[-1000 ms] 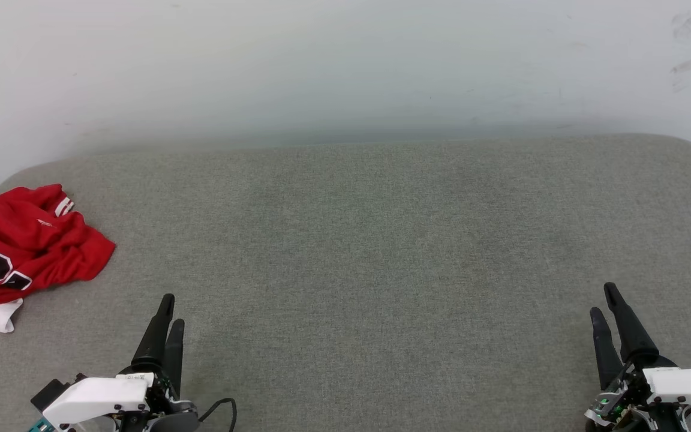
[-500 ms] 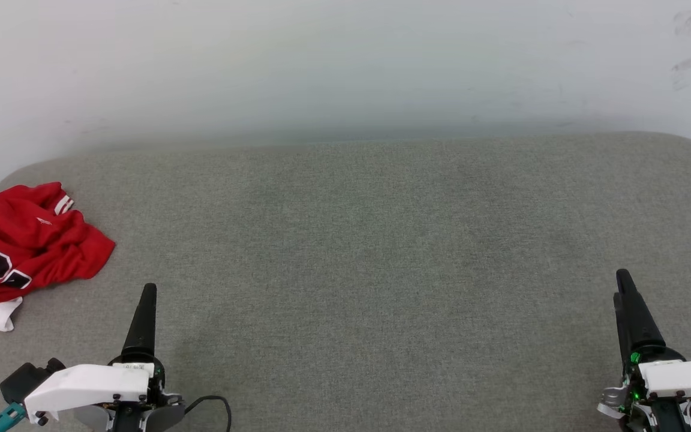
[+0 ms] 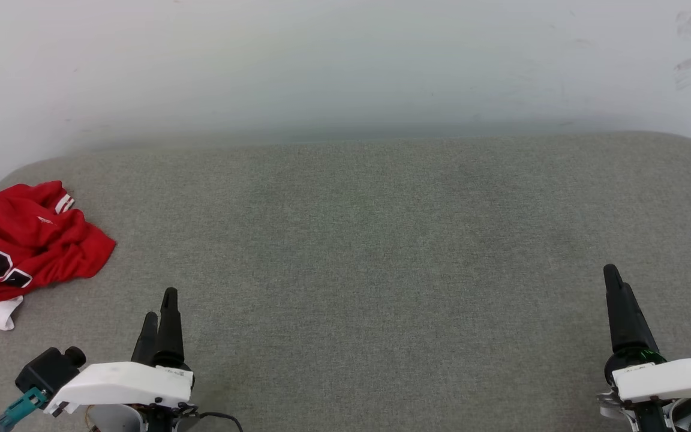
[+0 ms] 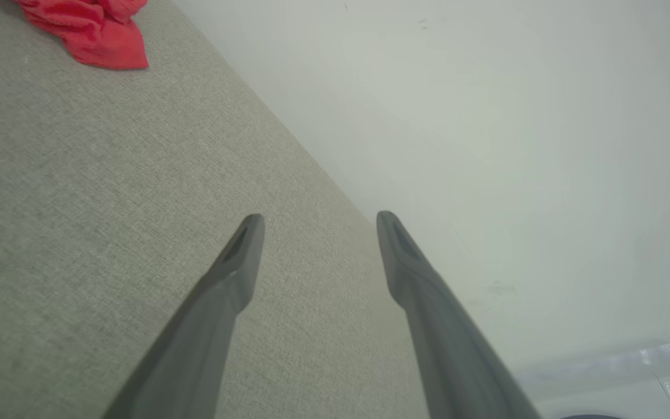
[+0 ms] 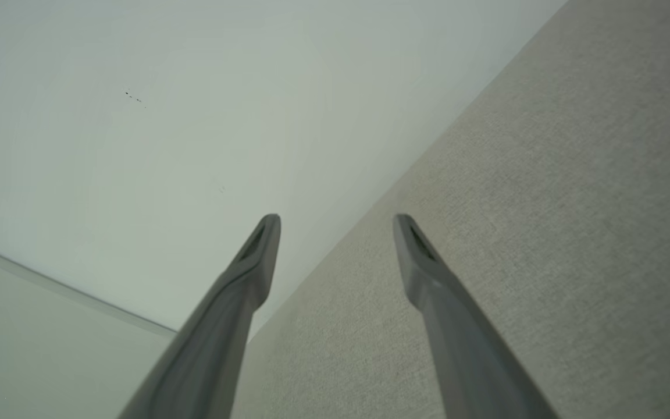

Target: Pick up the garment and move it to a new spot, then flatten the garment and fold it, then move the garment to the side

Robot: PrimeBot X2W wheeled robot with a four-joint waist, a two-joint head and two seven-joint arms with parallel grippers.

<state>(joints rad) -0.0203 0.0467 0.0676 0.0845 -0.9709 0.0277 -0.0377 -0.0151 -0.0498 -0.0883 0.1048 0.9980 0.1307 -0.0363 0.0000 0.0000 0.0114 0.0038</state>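
The garment [image 3: 18,246], a bright red jersey with a black, white-outlined number and striped trim, lies crumpled at the far left of the grey cushion [image 3: 357,240]; its edge shows in the left wrist view as the red garment [image 4: 88,29] at the top left. My left gripper [image 3: 161,305] hovers at the lower left, to the right of and nearer than the jersey, apart from it. The left gripper [image 4: 317,218] is open with nothing between its fingers. My right gripper [image 3: 615,279] is at the lower right, and the right gripper [image 5: 335,218] is open and empty too.
A pale wall [image 3: 345,66] rises right behind the cushion's far edge. The cushion's corners round off at the far left and far right. A wide stretch of bare grey fabric lies between the two grippers.
Both grippers have rolled about their wrists and shifted slightly, the left one a little to the right of where it was half a second ago. The garment has not moved.
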